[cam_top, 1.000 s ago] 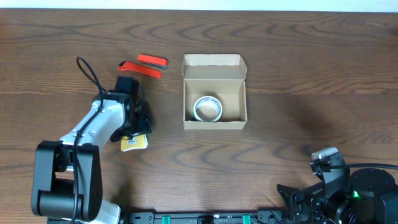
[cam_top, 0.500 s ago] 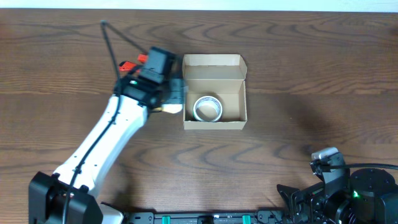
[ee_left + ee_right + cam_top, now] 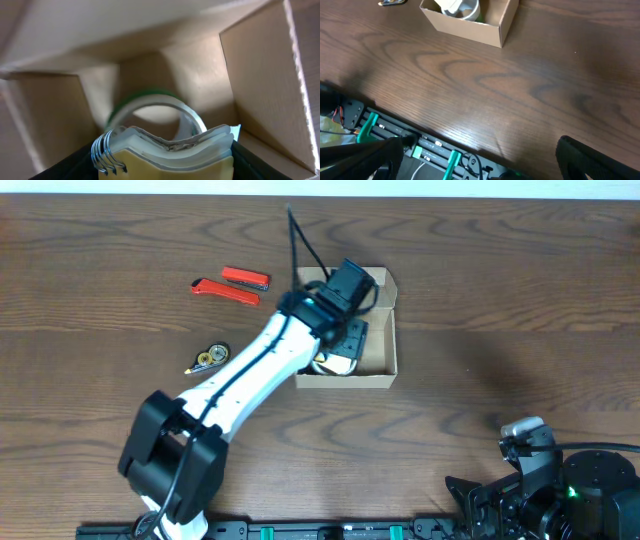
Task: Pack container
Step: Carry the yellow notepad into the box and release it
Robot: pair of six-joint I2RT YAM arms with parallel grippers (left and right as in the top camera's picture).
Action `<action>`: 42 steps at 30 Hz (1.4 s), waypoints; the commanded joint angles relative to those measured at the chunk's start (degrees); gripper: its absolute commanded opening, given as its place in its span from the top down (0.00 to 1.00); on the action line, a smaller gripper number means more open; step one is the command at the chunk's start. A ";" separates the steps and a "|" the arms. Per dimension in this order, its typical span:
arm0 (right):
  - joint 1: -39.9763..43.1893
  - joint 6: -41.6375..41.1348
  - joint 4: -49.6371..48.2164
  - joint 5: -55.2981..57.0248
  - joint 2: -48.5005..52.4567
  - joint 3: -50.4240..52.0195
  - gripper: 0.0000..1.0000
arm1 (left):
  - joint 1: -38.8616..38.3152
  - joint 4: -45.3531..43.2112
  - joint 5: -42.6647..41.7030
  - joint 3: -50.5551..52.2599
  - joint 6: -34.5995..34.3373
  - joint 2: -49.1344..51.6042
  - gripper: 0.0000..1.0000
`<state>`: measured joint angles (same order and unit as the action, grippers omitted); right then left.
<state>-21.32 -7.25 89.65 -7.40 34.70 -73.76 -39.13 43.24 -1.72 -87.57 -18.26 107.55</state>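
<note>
The container is a tan cardboard box (image 3: 391, 352) with its flap lid open at the far side; it also shows in the right wrist view (image 3: 470, 27). A clear tape roll (image 3: 192, 119) lies on its floor. My left gripper (image 3: 347, 340) is over the inside of the box, shut on a yellow spiral-bound notepad (image 3: 170, 157) that hangs just above the roll between the box walls (image 3: 260, 75). My right gripper (image 3: 480, 160) is open and empty at the table's near right edge (image 3: 475, 492).
Two red tools (image 3: 232, 284) lie left of the box at the back. A small yellow and black object (image 3: 208, 358) lies on the table left of the box front. A metal rail (image 3: 420, 145) runs along the near edge.
My left arm has swung right from the table's left side to the box, carrying the notepad to inside the box. The small yellow and black object is now uncovered. The right arm has not moved.
</note>
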 commanded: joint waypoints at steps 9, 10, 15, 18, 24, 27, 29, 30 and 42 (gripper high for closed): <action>-0.63 -0.63 -0.02 0.55 -0.20 -0.04 0.01 | -0.44 -0.42 2.51 -2.08 -7.10 1.81 0.28; -0.63 -0.63 -0.02 0.55 -0.20 -0.04 0.01 | -0.44 -0.33 2.54 -2.08 -7.08 2.14 0.28; -0.63 -0.63 -0.02 0.55 -0.20 -0.04 0.01 | -0.70 0.24 3.45 -2.08 -7.10 2.82 0.17; -0.61 -0.63 -0.02 0.55 -0.20 -0.04 0.01 | -0.70 0.20 4.31 -2.08 -7.08 2.82 0.14; -0.61 -0.63 -0.02 0.55 -0.20 -0.04 0.01 | -0.68 0.17 4.26 -2.08 -7.06 2.82 0.02; -0.63 -0.63 -0.02 0.55 -0.20 -0.04 0.01 | -0.70 0.15 4.17 -2.08 -7.08 2.82 0.02; -0.63 -0.63 -0.02 0.55 -0.20 -0.04 0.01 | -0.70 0.20 4.15 -2.12 -7.08 2.82 0.05; -0.63 -0.63 -0.02 0.55 -0.20 -0.04 0.01 | -0.70 0.26 4.17 -2.23 -7.06 2.80 0.05; -0.63 -0.63 -0.02 0.55 -0.20 -0.04 0.01 | 0.87 7.89 22.34 -14.49 -8.31 -4.57 0.05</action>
<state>-21.32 -7.25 89.65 -7.40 34.70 -73.76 -39.51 50.72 12.64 -99.02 -25.54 107.96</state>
